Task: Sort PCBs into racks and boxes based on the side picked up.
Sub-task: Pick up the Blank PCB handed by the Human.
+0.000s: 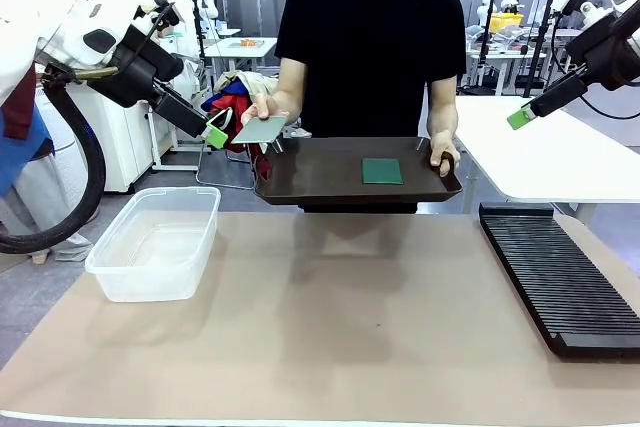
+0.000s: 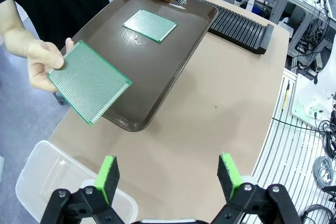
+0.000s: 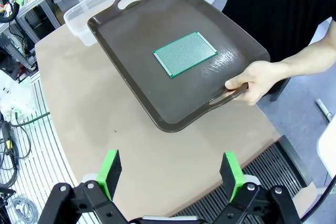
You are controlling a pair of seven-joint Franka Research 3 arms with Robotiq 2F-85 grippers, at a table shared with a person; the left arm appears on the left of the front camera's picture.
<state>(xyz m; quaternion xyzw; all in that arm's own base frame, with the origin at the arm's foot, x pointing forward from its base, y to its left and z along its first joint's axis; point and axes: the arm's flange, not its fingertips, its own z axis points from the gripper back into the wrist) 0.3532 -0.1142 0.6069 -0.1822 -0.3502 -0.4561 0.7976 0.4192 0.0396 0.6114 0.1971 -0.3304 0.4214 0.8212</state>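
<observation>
PCB (image 2: 89, 81) is held out far left by the person's hand (image 2: 39, 61), off the tray (image 2: 157, 72), apparently presented for the left gripper (image 2: 168, 169), jaws open; right gripper (image 3: 169, 163) jaws likewise open.

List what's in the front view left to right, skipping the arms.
clear tub → held-up PCB → green PCB, lying on the brown tray → black rack. The tray itself has no slot in the order, since it overlaps both boards.
</observation>
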